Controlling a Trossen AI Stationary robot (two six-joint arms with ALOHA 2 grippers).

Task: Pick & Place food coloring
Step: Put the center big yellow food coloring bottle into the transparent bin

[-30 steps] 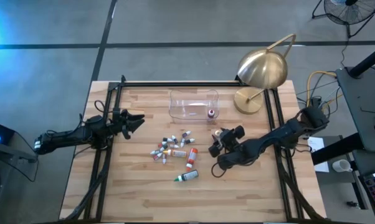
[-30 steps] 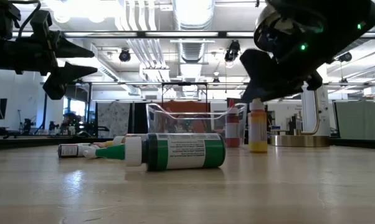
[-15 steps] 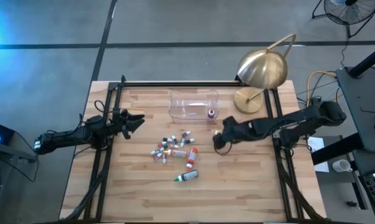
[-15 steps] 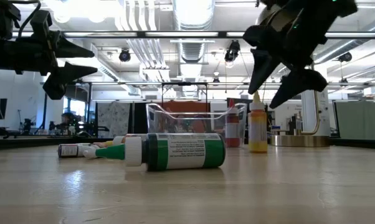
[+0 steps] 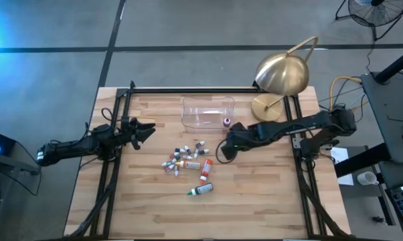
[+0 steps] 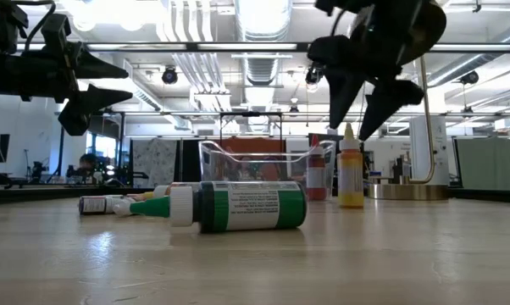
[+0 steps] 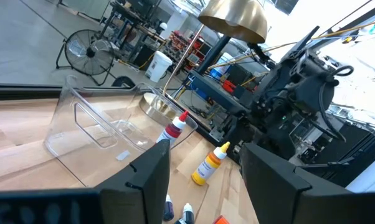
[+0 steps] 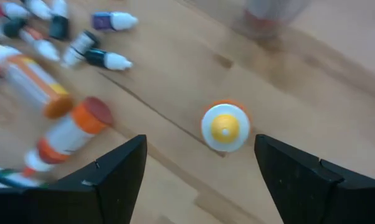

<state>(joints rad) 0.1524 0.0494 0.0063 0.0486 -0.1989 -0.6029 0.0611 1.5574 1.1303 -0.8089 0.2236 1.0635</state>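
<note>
The right gripper [image 8: 200, 168], fingers spread wide, hangs directly above the upright yellow bottle [image 8: 225, 127] standing on the bench [image 5: 255, 194], its long axis vertical between them.

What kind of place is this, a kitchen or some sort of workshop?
Most likely a robotics lab or workshop, not a kitchen. Bare ceiling ducts and strip lights hang over an open hall, a floor fan stands among cluttered equipment racks, and the wooden table sits on concrete floor.

Small food coloring bottles [image 5: 187, 159] lie clustered mid-table; a green one [image 5: 201, 190] lies apart; a yellow one [image 6: 350, 176] stands upright.
</note>
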